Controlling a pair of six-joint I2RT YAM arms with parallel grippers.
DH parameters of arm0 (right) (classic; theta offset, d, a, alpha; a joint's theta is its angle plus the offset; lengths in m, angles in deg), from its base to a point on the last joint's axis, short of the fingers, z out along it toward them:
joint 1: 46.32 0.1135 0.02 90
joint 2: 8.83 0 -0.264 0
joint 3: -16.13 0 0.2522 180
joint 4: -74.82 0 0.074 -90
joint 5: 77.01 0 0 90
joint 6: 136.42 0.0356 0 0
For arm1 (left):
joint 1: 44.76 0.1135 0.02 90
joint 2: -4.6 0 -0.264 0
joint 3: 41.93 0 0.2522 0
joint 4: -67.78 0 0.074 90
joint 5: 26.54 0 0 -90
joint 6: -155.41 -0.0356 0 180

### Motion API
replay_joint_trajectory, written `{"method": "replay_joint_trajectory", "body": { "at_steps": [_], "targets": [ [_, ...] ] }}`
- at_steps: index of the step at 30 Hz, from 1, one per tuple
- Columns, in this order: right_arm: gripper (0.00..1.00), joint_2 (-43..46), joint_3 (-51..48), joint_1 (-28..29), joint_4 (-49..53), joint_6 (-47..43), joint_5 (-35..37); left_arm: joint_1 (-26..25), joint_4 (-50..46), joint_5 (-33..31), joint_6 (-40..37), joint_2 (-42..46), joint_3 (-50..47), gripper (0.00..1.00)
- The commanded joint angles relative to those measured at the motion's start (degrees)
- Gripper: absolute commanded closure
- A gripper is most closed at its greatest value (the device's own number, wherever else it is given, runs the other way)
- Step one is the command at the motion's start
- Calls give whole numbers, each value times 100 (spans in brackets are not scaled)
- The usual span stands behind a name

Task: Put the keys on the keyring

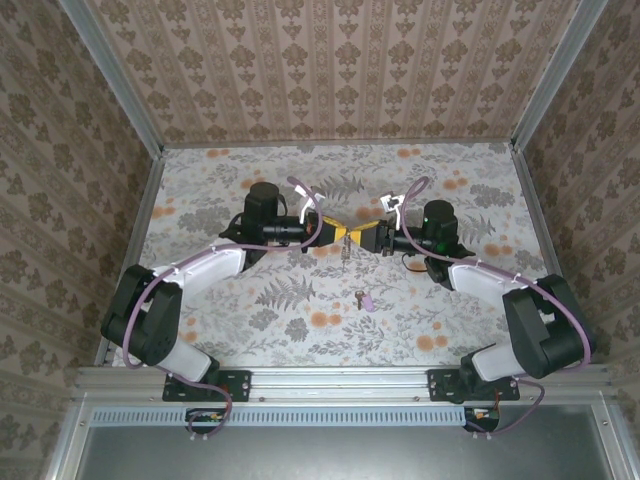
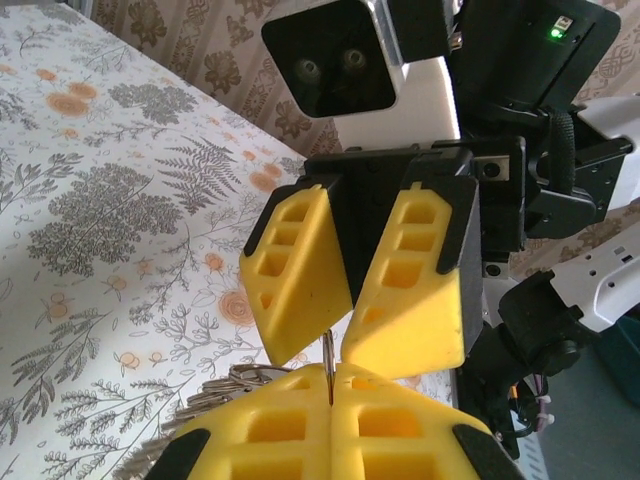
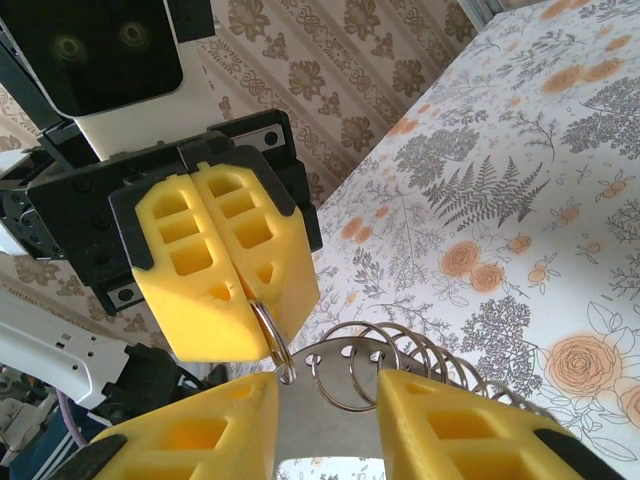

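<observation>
- The job is not done. The key lies flat on the table, near my two arms and well apart from both grippers. Its pink head points to the right.
- Nothing holds the key, and it is not on a ring yet.
- The keyring is up in the air, between my two grippers, above the middle of the table.
- My left gripper has its jaws pressed together. They pinch one thin ring of the keyring.
- My right gripper has its jaws a little way apart, with the keyring's flat metal part hanging below them. They do not squeeze it.
- I think what is left is to pick up the key and slide it onto a ring.
</observation>
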Motion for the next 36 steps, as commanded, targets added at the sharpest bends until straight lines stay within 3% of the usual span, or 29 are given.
{"method": "replay_joint_trajectory", "body": {
  "at_steps": [1,18,22,27,30,32,36],
  "targets": [
    [68,-74,182,29,-117,-117,-150,-27,12,210,-149,-28,248,100],
    [70,60,269,37,-101,-71,-103,-112,19,305,-129,-199,307,100],
    [79,46,299,31,-82,-72,-106,-133,11,312,-116,-221,336,100],
    [100,66,280,35,-4,-133,-97,-133,19,281,-102,-213,326,100],
    [100,82,246,33,17,-156,40,-116,162,10,42,-141,238,100],
    [100,99,193,27,-41,-152,221,-53,602,-304,364,-22,29,91],
    [100,118,130,29,-269,-39,455,86,1146,-895,896,286,-382,62]
  ]
}}
